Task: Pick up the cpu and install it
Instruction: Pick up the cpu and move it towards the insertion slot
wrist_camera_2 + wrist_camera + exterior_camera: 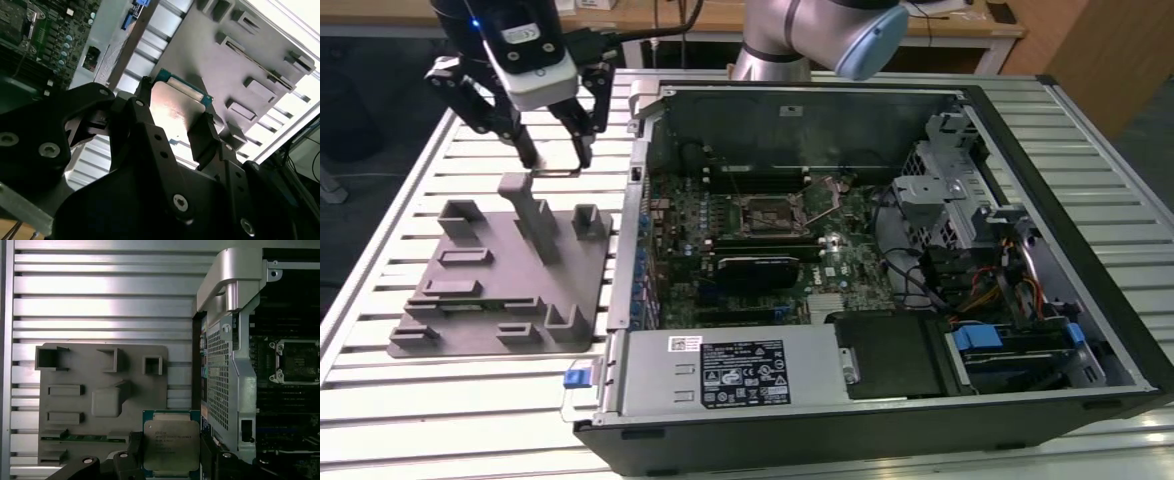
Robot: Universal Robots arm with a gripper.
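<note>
The cpu (558, 172), a flat square chip with a shiny metal top and a green edge, hangs in my gripper (556, 165) above the far end of the grey fixture block (507, 270). In both wrist views the black fingers (134, 445) press on two opposite sides of the cpu (171, 444), so the gripper (171, 452) is shut on it. The chip (175, 107) is held flat, clear of the fixture (225, 65) below. The black motherboard socket (771, 212) with its metal frame lies inside the open computer case, towards the exterior view's right of the gripper.
The open computer case (1107, 300) lies on a slatted aluminium table (454, 410). Its metal side wall (227, 365) stands between the fixture and the socket (295, 361). The fixture carries several raised posts and slots (534, 215). A drive cage and cables fill the case's right side.
</note>
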